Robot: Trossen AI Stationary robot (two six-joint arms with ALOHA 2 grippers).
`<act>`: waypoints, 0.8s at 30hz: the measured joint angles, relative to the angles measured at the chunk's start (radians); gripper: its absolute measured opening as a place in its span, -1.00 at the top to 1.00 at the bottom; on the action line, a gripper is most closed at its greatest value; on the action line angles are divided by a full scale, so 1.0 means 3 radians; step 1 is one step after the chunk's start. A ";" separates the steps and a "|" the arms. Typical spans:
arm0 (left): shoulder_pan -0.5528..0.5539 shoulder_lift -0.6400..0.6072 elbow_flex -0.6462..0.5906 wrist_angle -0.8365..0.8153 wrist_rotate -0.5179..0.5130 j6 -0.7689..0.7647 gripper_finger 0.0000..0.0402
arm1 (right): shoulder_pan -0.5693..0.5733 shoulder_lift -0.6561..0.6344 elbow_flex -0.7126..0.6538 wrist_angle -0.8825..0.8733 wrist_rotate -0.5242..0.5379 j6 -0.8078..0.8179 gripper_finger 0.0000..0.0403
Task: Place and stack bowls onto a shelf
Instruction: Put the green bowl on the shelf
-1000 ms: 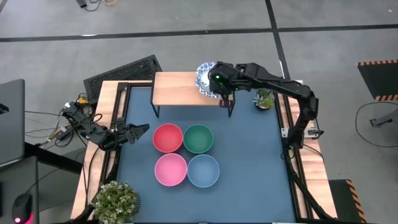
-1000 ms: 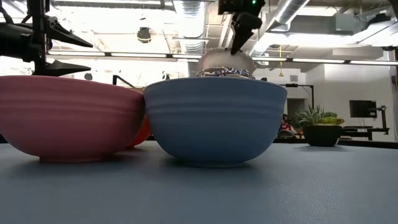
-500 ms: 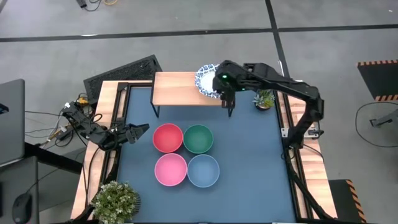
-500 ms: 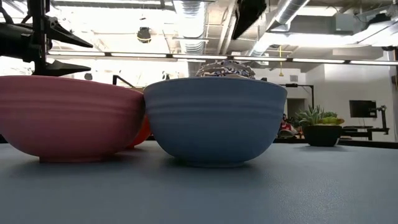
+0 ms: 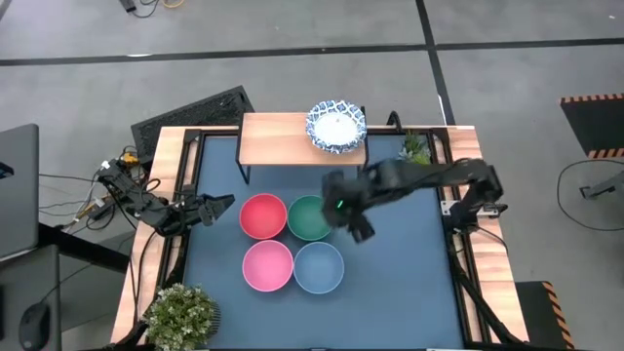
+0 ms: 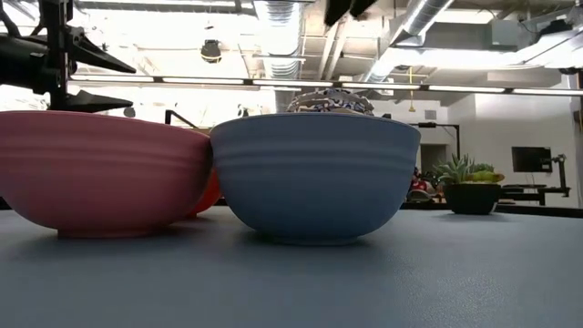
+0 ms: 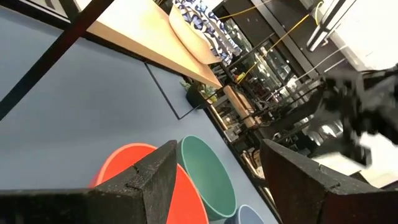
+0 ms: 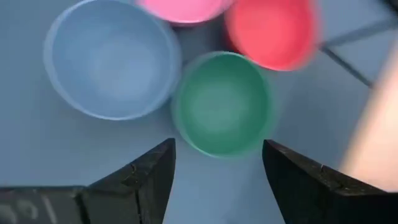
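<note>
A white bowl with a blue-patterned rim (image 5: 334, 127) rests upright on the right end of the wooden shelf (image 5: 283, 139). On the blue mat stand the red (image 5: 263, 215), green (image 5: 311, 217), pink (image 5: 267, 265) and light blue (image 5: 318, 267) bowls, close together in a square. My right gripper (image 5: 359, 224) hovers open above the mat just right of the green bowl (image 8: 224, 102), holding nothing. My left gripper (image 5: 216, 207) waits open at the table's left edge, pointing at the red bowl (image 7: 121, 165).
A small potted plant (image 5: 413, 148) stands right of the shelf and a bigger one (image 5: 181, 312) at the near left corner. Bare mat (image 5: 400, 263) lies right of the bowls. The shelf's thin black legs (image 5: 361, 171) stand at its left and right ends.
My right gripper has opened and let go of the patterned bowl, which stays on the shelf's right end. The gripper has then risen and swung toward the table's near edge, to a place above the mat beside the green bowl.
</note>
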 joint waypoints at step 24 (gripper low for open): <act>0.0000 0.0000 0.0000 -0.0094 0.0198 0.0000 -0.07 | -0.0264 0.1371 -0.0091 0.0052 -0.0171 -0.0290 -0.15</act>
